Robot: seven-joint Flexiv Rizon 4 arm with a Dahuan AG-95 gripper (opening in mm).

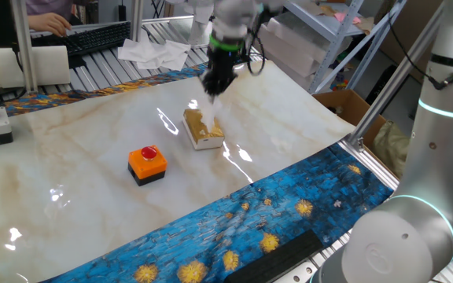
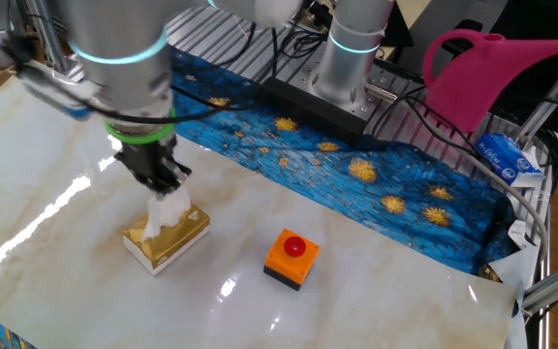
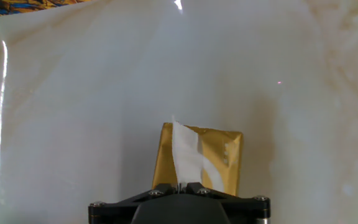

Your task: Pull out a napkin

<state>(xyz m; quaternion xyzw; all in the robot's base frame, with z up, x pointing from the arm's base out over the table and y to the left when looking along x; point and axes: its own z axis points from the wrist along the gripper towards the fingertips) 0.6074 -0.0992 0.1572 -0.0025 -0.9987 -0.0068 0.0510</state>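
At the centre of the pale marble-patterned tabletop (image 1: 305, 134), the black two-finger gripper (image 3: 183, 185) has its jaws pinched closed on the crinkled thin white tissue napkin (image 3: 185, 155), which rises from the small tan cardboard box (image 3: 219, 155). An orange push-button block with a red cap (image 1: 146, 163) sits lower left of it.

The tool (image 3: 180, 186) sits at 6 o'clock, its two fingers closed together on a white napkin (image 3: 185, 154). The napkin rises as a crinkled strip from the top of a tan box (image 3: 219, 155), stretched between box and fingers. The box lies on the pale marbled counter (image 3: 104, 93); a blue patterned cloth (image 3: 17, 7) edges in at 11 o'clock.
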